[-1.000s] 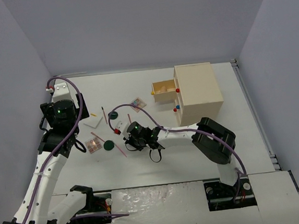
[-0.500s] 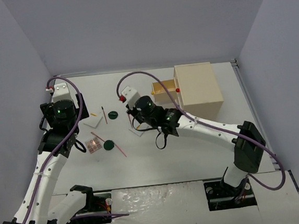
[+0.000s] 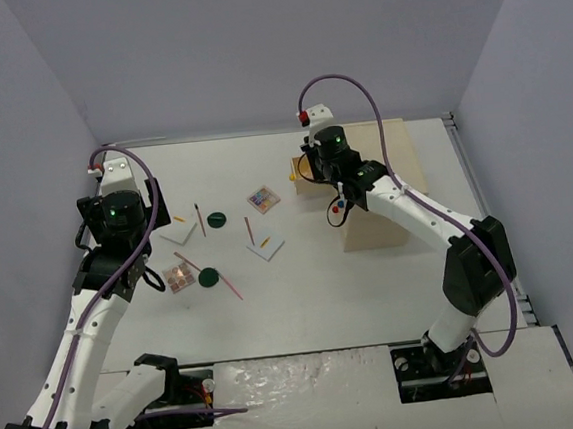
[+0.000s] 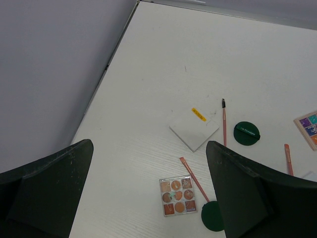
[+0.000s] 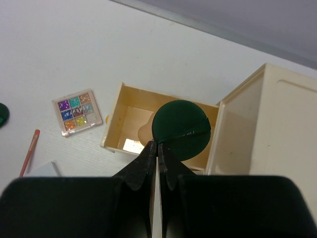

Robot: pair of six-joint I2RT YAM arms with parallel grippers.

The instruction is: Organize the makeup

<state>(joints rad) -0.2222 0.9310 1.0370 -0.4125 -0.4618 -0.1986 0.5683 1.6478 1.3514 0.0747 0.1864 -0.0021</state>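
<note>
Green and round, a disc (image 5: pixel 181 130) is pinched by its lower left edge in the right gripper (image 5: pixel 157 147), whose jaws are closed tight on it. At the centre of the right wrist view the disc hangs over the open drawer (image 5: pixel 113 124) of the wooden box (image 3: pixel 384 181). A beige sponge (image 5: pixel 144 132) lies inside the drawer, partly behind the disc.

The left gripper (image 4: pixel 149 148) hovers with its jaws spread wide and nothing between them. Below it, in the lower middle of the left wrist view, the table (image 4: pixel 163 59) carries:
- a white card (image 4: pixel 194 130), with a brush pencil (image 4: pixel 224 119) just to its right;
- an orange palette (image 4: pixel 177 196), with a pink pencil (image 4: pixel 193 176) at its upper right;
- a second disc (image 4: pixel 246 133) further right, and a third disc (image 4: pixel 213 216) at the bottom edge.

A bright palette (image 5: pixel 77 112) sits left of the drawer.
</note>
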